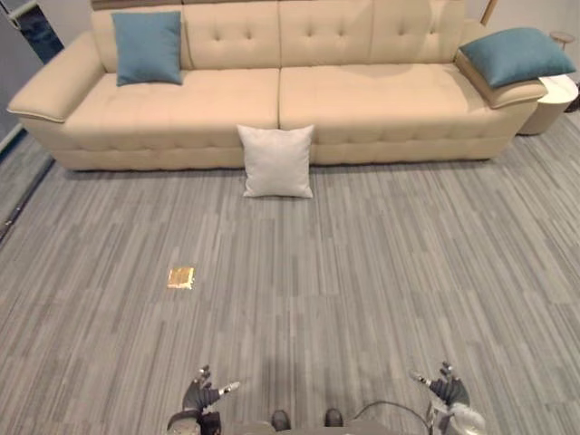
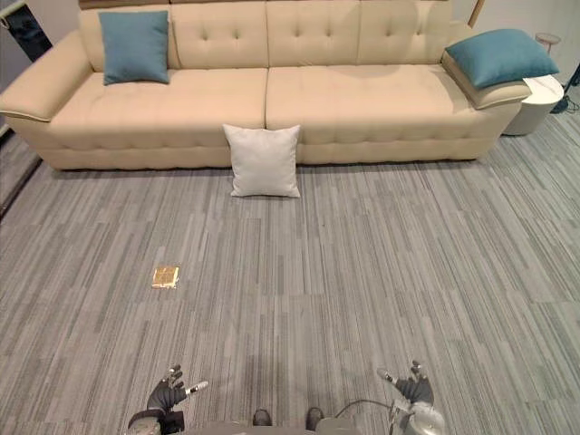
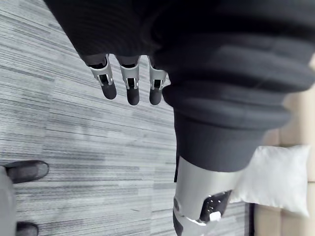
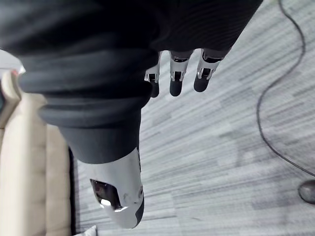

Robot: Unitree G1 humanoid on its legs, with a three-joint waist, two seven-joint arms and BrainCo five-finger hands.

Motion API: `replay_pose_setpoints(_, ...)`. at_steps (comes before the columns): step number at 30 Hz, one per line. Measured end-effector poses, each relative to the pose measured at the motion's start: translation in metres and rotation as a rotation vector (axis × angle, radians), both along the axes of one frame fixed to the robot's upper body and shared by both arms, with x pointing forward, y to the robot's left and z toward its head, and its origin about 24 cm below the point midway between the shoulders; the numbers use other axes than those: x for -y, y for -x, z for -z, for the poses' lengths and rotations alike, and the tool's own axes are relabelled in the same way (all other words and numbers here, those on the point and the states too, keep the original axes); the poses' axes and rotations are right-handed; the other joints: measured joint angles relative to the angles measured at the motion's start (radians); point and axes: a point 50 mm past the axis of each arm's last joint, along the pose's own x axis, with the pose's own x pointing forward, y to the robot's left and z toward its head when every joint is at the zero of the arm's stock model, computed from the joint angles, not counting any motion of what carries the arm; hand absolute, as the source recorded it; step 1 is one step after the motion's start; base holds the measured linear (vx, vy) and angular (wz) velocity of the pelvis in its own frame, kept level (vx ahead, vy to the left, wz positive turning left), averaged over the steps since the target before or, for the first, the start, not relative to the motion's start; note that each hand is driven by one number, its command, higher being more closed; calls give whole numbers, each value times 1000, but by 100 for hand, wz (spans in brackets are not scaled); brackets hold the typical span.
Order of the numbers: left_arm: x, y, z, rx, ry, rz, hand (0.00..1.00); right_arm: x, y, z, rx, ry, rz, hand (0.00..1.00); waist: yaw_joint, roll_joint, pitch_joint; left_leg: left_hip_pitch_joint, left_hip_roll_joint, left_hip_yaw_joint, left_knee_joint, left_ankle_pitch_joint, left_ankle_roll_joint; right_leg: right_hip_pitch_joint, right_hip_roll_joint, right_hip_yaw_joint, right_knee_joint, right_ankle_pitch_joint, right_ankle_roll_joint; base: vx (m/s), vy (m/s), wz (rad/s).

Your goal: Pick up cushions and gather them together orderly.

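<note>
With left hand [image 1: 201, 395] and right hand [image 1: 444, 390] held loose and empty, the white cushion [image 1: 276, 160], propped on the floor [image 1: 381, 272] against the sofa's [image 1: 381, 100] front edge, is likely best gripped at both sides. Three cushions are counted: left teal cushion [image 1: 148, 47] at the left end, the white one, right teal cushion [image 1: 515, 54] on the right arm.

Beige sofa [image 1: 362, 100] — two teal cushions [image 1: 149, 47], white cushion [image 1: 276, 161] — grey striped floor [image 1: 381, 272]

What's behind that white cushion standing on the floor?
The white cushion stands upright against the front of the beige sofa, about where its two seat sections meet. The sofa front and floor directly behind it are covered, so anything there can't be seen.
</note>
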Motion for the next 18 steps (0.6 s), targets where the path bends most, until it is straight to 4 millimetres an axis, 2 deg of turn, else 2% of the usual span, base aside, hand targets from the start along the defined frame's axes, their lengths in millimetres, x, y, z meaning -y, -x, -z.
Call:
replay_pose_setpoints(6, -6, -2, -7, 34, -20, 9, 0, 4, -4, -8, 5, 56, -83, 0, -12, 14, 9, 21, 1, 12, 2, -13, -21, 27, -1, -4, -9, -9, 15, 62, -9, 0)
replay_pose_setpoints(11, -8, -1, -7, 31, -23, 12, 0, 12, -6, -12, 0, 84, -107, 0, -12, 15, 9, 24, 3, 12, 4, -17, -26, 31, -2, -20, -4, -18, 28, 34, -26, 4)
replay_pose_setpoints(14, -7, -1, -7, 31, -24, 11, 0, 10, -7, -12, -4, 88, -132, 0, -13, 15, 11, 15, 5, 12, 24, -32, -47, 25, -6, -32, 17, -30, 44, 31, -21, 12)
replay_pose_setpoints(17, -8, -3, -8, 42, -27, 10, 0, 5, -16, -13, 11, 86, -158, 0, -13, 16, 24, -25, 6, 20, 73, -46, -44, -6, -14, -31, 44, -36, 44, 11, -1, 0)
replay_pose_setpoints(18, -7, -6, -10, 55, -28, 12, 0, 4, -22, -16, 26, 88, -162, 0, -11, 19, 37, -52, 8, 34, 104, -62, -28, -24, -16, -30, 54, -39, 43, 2, 10, -10)
